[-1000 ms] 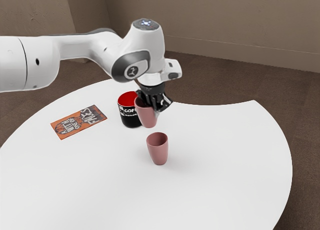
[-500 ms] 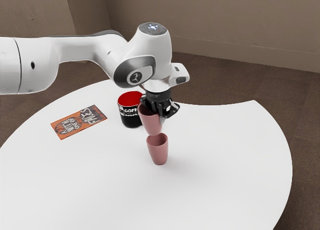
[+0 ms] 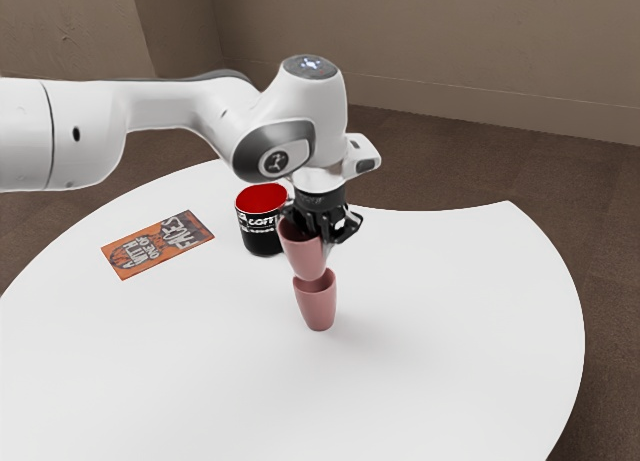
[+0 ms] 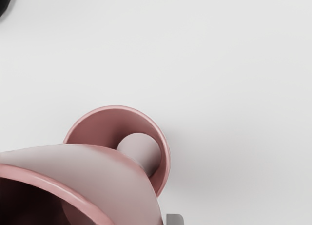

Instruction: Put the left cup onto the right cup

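The round white table (image 3: 450,361) carries everything, and the standing pink cup (image 3: 316,301) near its middle is the target, so it serves as the reference here. The white Franka arm (image 3: 150,121) reaches in from the exterior view's left and ends with its wrist directly above that cup, which suits a straight downward placement. A black coffee mug (image 3: 258,221) with a red inside stands just behind the standing cup toward the exterior view's left, near but not touching. An orange printed card (image 3: 157,243) lies flat well apart from the cup on the same side, out of the way. The held pink cup (image 3: 305,251), the one to be stacked, hangs right above the standing cup, mouth up and leaning a little toward the mug, its narrow base at the lower cup's mouth. In the wrist view that pale base sits inside the rim of the standing cup (image 4: 97,127), nearer one side than the centre, while the held cup (image 4: 83,171) looms close under the hand. The gripper (image 3: 318,226) is clamped narrowly on the held cup's upper wall near its rim, which probably explains the lean. The stack looks nearly made; I judge the cup wants lowering and straightening before release, since it could settle crooked.
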`<move>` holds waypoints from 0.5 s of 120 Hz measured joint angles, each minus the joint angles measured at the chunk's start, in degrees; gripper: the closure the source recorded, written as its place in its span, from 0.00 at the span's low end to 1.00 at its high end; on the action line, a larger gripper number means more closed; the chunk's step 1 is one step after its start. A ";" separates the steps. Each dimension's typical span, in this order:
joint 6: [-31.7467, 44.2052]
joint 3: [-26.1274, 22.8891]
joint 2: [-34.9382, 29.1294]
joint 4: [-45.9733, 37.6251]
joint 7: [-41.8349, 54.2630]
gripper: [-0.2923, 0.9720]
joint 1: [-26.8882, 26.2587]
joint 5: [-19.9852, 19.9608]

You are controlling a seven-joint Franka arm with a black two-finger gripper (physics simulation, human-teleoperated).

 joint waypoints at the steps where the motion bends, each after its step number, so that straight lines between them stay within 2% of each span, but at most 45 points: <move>1: 0.01 0.00 0.09 0.05 -0.06 0.85 0.00 0.01; 30: 0.93 0.20 1.47 0.80 -1.51 0.85 0.09 2.19; 60: 1.52 0.35 2.57 0.90 -2.47 0.85 0.12 2.81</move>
